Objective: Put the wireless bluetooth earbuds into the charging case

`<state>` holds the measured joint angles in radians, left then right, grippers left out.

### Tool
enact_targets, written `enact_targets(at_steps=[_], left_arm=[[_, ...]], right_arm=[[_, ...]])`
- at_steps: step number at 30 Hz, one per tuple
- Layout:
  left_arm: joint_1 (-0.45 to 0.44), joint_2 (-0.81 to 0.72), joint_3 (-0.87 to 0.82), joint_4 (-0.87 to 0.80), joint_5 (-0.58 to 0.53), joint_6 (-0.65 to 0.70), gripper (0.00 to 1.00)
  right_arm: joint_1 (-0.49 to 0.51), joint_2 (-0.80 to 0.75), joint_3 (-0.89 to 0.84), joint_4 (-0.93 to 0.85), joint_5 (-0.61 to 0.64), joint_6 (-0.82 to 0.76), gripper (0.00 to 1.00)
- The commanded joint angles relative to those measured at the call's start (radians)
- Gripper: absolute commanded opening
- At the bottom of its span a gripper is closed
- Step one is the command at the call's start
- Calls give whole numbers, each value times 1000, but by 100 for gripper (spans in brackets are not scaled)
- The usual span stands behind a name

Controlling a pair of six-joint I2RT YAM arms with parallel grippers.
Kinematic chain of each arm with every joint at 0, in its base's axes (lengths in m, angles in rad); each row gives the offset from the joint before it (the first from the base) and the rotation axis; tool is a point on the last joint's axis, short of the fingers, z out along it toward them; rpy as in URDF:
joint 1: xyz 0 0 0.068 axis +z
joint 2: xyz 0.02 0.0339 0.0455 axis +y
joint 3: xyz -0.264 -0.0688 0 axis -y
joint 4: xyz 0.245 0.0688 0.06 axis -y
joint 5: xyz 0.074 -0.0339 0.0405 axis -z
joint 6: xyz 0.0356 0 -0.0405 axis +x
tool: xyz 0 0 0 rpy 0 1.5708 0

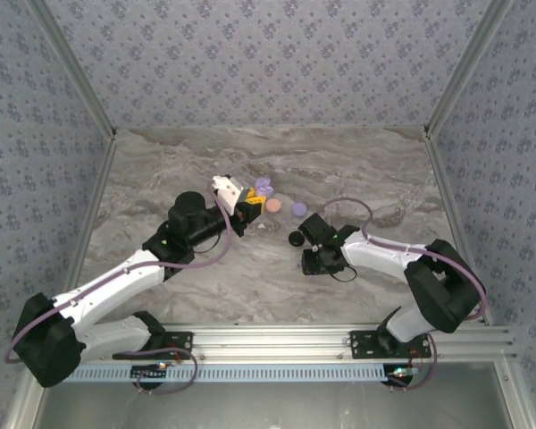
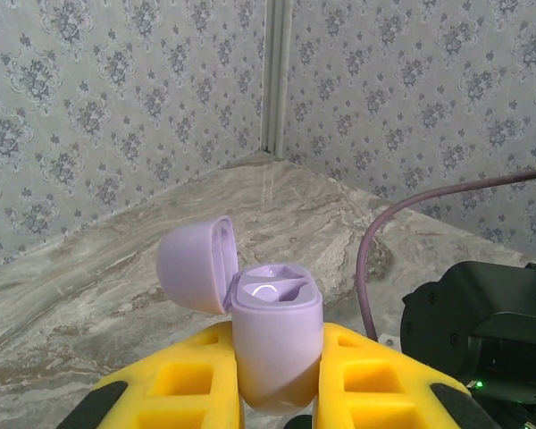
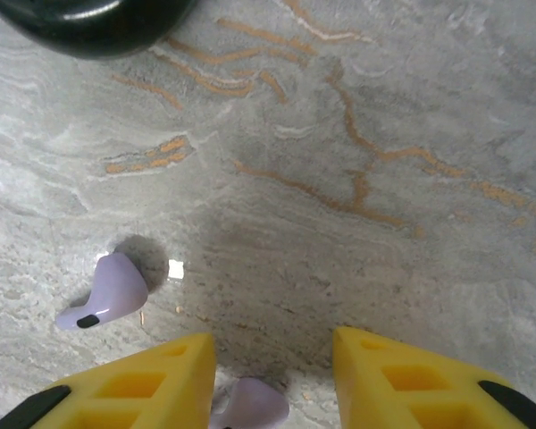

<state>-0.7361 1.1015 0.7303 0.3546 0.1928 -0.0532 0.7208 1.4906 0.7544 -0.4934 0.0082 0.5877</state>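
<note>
My left gripper is shut on the lilac charging case and holds it upright above the table, its lid hinged open to the left and both wells empty. From above, the case sits at the tip of the left gripper. My right gripper points down at the marble table with its jaws apart. One lilac earbud lies on the table between the yellow fingers, close to the left finger. A second lilac earbud lies outside that finger, to its left.
A black round case lies just beyond the right gripper; from above that black case is beside the wrist. A pink round case and a lilac round one lie mid-table. Patterned walls enclose three sides.
</note>
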Motion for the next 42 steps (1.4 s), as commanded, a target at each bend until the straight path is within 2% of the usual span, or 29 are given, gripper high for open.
enact_targets(at_steps=[1,17,31,34,38,42], left_arm=[[-7,-6,33,-1,-13,-5,3],[-6,3,40,-7,-19,2,4],[-6,-1,38,-17,-17,1,4],[-7,-2,35,-14,-12,-2,4],[-7,1,24,24,10,-15,4],[-8,10,21,81,58,-17,4]], right_arm=[[25,16,14,-67,-1,26,40],[62,20,19,-103,20,34,32],[60,14,20,-50,33,12,26],[61,-52,29,-59,83,2,24],[51,-214,44,-71,176,-24,23],[22,-375,96,-36,200,-95,24]])
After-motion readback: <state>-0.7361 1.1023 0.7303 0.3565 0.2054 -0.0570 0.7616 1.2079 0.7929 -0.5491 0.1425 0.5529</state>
